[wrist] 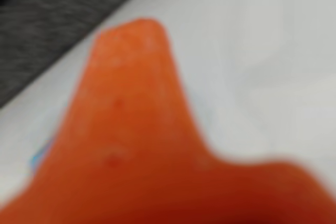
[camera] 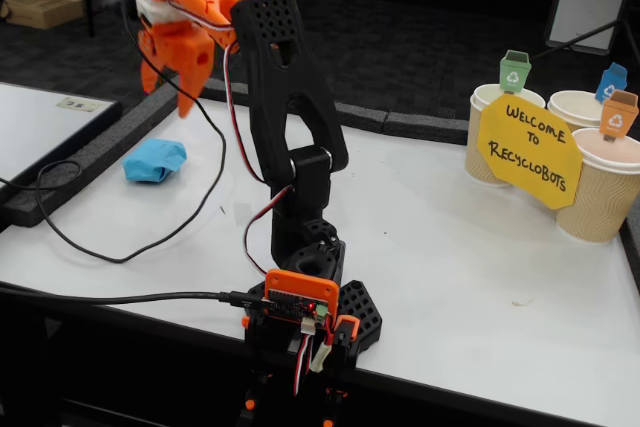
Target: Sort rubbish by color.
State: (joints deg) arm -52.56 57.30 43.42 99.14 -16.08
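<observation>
Jaws (camera: 178, 82) raised (gap unclear) | blue wad (camera: 155, 160) on table below

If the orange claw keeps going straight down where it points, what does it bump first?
Probably the white table, just beside the blue paper wad; depth is unclear, so the gripper might clip the wad.

It looks like a show hall: a white table (camera: 470, 247), dark carpet (camera: 420, 47), a yellow welcome sign (camera: 528, 150) on paper cups (camera: 600, 187), far from the gripper (camera: 185, 97).
</observation>
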